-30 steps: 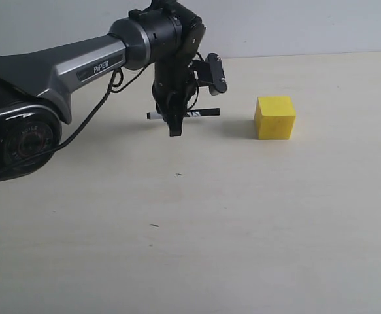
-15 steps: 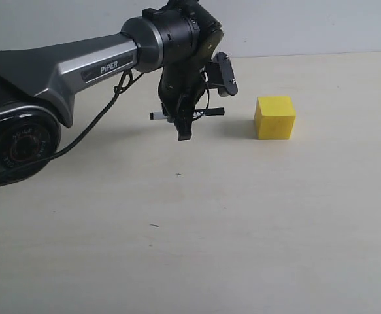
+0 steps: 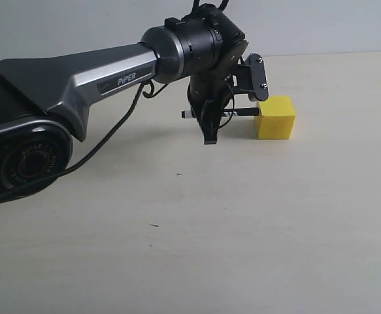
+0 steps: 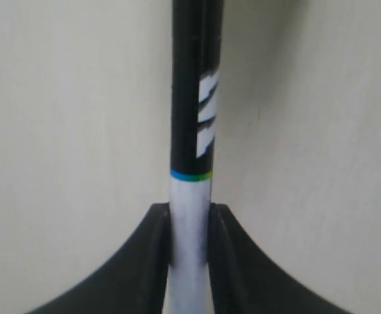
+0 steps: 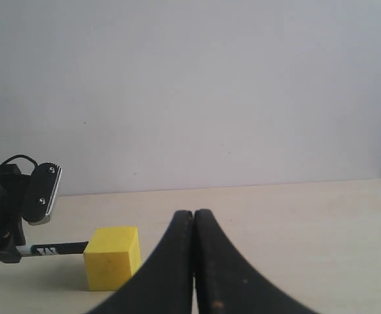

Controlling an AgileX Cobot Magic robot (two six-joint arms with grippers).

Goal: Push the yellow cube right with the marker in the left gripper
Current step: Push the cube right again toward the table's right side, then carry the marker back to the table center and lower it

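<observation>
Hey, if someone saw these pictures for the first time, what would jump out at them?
The bright yellow cube stands out most, sitting alone on the pale table at the upper right of the exterior view. Next comes the big grey-black arm reaching in from the left, its left gripper clamping the marker level, black end right at the cube's left face.

Upper centre of frame, left gripper (image 3: 209, 133) clamped on horizontal marker (image 3: 242, 112), black end touching yellow cube (image 3: 275, 118) at its left face.
</observation>
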